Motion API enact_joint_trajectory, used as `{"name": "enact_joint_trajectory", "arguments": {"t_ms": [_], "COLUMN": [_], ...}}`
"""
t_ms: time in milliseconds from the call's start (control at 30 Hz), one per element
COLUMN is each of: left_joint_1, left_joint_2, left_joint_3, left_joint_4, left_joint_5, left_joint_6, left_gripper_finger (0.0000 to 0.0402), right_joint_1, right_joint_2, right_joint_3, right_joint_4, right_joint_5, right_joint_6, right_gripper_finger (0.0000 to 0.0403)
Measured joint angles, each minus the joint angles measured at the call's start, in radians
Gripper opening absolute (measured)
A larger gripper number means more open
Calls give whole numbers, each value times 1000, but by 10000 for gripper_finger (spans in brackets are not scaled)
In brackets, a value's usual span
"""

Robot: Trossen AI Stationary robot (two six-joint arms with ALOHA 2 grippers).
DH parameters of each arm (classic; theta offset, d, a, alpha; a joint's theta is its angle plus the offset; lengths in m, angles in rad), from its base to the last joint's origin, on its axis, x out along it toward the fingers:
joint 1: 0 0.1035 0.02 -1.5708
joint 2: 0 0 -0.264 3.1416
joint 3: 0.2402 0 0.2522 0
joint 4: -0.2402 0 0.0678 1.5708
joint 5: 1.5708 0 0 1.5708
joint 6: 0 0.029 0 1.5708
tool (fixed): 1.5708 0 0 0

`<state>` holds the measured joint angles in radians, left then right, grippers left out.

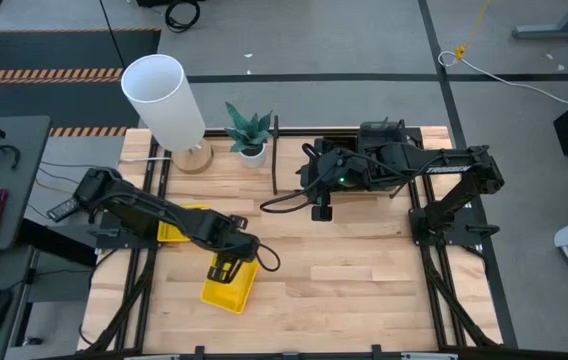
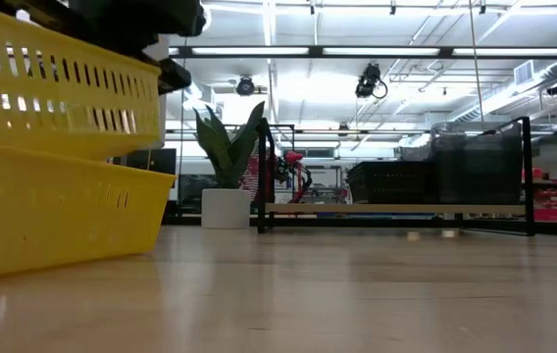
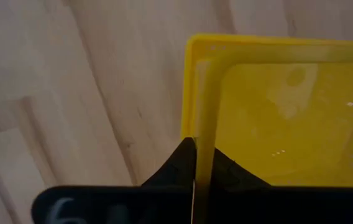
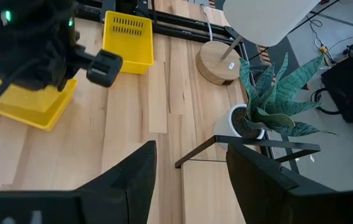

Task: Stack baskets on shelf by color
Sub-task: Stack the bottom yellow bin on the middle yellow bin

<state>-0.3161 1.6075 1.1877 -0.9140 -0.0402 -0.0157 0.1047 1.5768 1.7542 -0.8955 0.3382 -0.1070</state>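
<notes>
High view: my left claw (image 1: 232, 268) pinches a yellow basket's (image 1: 226, 289) rim on the desk (image 1: 364, 280); the shelf (image 1: 294, 150) lies ahead-right, nearer my right claw (image 1: 321, 212), which hangs wide, empty.

Count on the table: 3 yellow, 2 dark stacks, 1 each of the rest.
1 yellow basket (image 1: 176, 228) sat alone and 2 more were paired up front, upper (image 2: 53, 88) over lower (image 2: 53, 216), so 3 yellow in all. There was 1 shelf (image 2: 396, 209) carrying 1 black stack (image 2: 391, 181) and 1 grey stack (image 2: 475, 162); baskets per stack couldn't be counted. There was also 1 lamp (image 1: 164, 100) and 1 plant (image 1: 250, 132). There were 2 arms, left (image 1: 154, 212) and right (image 1: 434, 170).
</notes>
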Motion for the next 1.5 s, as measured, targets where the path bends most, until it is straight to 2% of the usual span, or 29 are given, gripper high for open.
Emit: {"name": "enact_joint_trajectory", "arguments": {"t_ms": [200,567,700,967,1133,1200,1300,1367,1500], "left_joint_1": [-5,-15,-2,47,58,63,72,74,78], "left_joint_2": [33,33,5,-20,5,12,12,12,7], "left_joint_3": [0,0,0,0,-5,-21,-57,-63,-62], "left_joint_4": [46,60,59,48,64,112,150,156,157], "left_joint_5": [1,3,-3,-11,-9,36,169,200,221], "left_joint_6": [-47,-200,-229,-231,-159,-135,-114,-133,-133], "left_gripper_finger": [40,155,167,131,98,79,37,12,13], "right_joint_1": [0,6,12,29,32,32,32,32,32], "right_joint_2": [0,0,0,0,0,0,0,0,0], "right_joint_3": [0,0,0,0,0,0,0,0,0], "right_joint_4": [0,-14,-18,-17,-16,-14,-10,-11,-9], "right_joint_5": [0,0,-1,-1,-1,0,0,0,0], "right_joint_6": [0,-3,-13,-16,-10,-3,2,9,11], "right_gripper_finger": [199,199,199,199,199,199,199,199,199]}}
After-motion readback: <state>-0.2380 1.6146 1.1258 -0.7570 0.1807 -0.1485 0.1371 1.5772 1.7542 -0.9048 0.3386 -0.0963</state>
